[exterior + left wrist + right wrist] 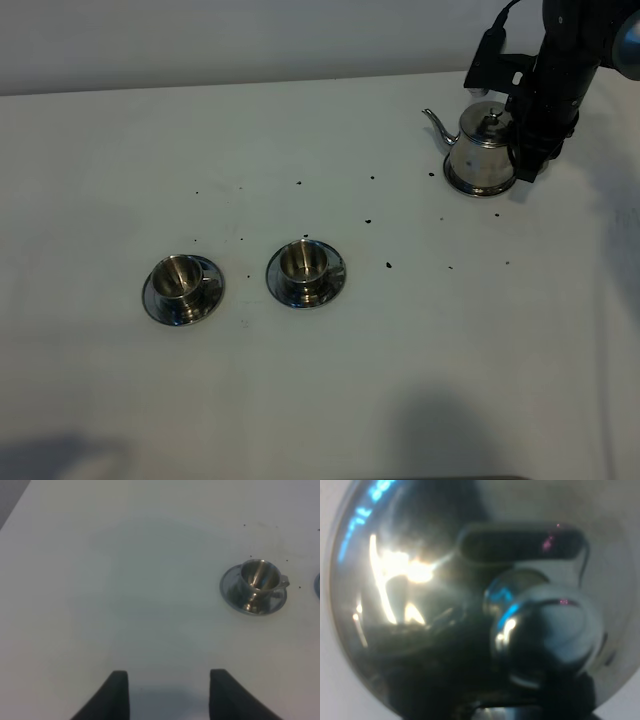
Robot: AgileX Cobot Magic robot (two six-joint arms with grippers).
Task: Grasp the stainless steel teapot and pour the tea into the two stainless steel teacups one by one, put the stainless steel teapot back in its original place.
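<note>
The stainless steel teapot (480, 152) stands at the back right on a flat steel disc (466, 187), its spout pointing left. My right gripper (527, 168) is down at the pot's right side, where the handle is; its jaws are hidden against the pot. The right wrist view is filled by the shiny lid (405, 595) and its knob (547, 630). Two stainless steel teacups (180, 276) (303, 261) sit on saucers in the middle left. The left wrist view shows one cup (260, 577) far from my open left gripper (170, 696), which holds nothing.
Dark specks (388, 265) are scattered on the white table (400, 380) between the cups and the teapot. The table's far edge (250, 85) runs along the back. The edge of a second saucer (317, 586) shows in the left wrist view.
</note>
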